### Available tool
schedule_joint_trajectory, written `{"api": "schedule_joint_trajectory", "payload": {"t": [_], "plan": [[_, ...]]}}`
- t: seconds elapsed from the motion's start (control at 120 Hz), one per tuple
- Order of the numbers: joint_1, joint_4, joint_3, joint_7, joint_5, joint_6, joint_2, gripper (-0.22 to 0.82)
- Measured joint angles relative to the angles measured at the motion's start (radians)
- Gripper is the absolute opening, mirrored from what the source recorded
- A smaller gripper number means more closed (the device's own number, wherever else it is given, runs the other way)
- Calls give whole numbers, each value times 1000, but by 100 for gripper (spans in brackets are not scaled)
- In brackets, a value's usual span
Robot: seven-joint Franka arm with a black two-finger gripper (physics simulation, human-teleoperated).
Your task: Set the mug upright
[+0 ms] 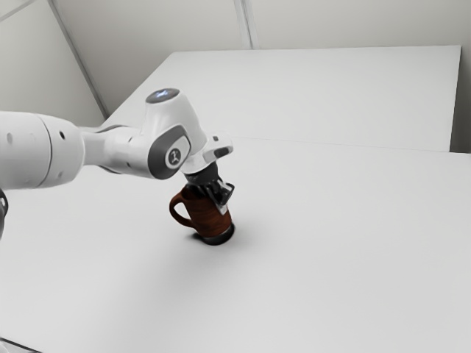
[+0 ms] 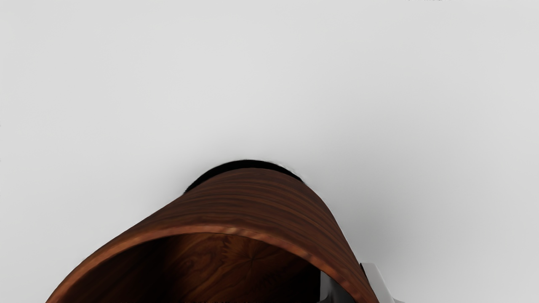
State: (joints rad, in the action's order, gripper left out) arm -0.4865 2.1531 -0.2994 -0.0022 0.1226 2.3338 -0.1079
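The end effector (image 1: 219,201) is closed to a wall's thickness on the mug (image 1: 205,217), one finger inside, mouth up, leaning slightly at the worktop (image 1: 331,265).

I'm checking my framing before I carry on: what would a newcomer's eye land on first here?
The brown, wood-grained mug on the pale table, tilted, with its handle toward the exterior view's left. Then the hand at its rim, one finger inside the mouth and one outside, shut on the wall.
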Motion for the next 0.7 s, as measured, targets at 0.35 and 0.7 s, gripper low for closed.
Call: {"api": "schedule_joint_trajectory", "payload": {"t": [0.35,0.7], "plan": [[-27,52,-1,-213,-2,-5,-6,0],[-35,-105,-3,-308,2,-183,37,49]]}}
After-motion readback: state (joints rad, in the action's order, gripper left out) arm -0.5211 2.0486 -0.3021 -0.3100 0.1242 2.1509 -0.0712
